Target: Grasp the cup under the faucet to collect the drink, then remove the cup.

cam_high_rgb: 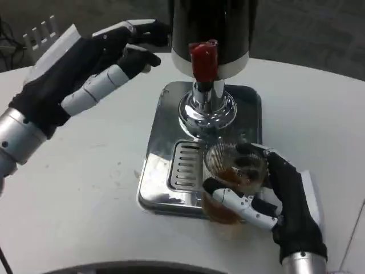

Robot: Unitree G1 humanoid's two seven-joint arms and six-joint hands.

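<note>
A clear cup (232,181) with brown drink in it is held in the air over the front right edge of the dispenser's steel base (165,177), just below and in front of the chrome faucet (206,105). My right hand (274,197) grips the cup from the right, thumb across its near side and fingers around the far side. A red tap lever (203,59) sits above the faucet on the dark dispenser body (214,25). My left hand (91,68) hovers at the upper left, fingers spread and reaching toward the dispenser's left side, holding nothing.
The steel base has a slotted drip grate (183,165) left of the cup. White table (74,194) spreads on all sides; its far edge curves behind the dispenser, with dark floor beyond. A white object (40,31) stands at the far left.
</note>
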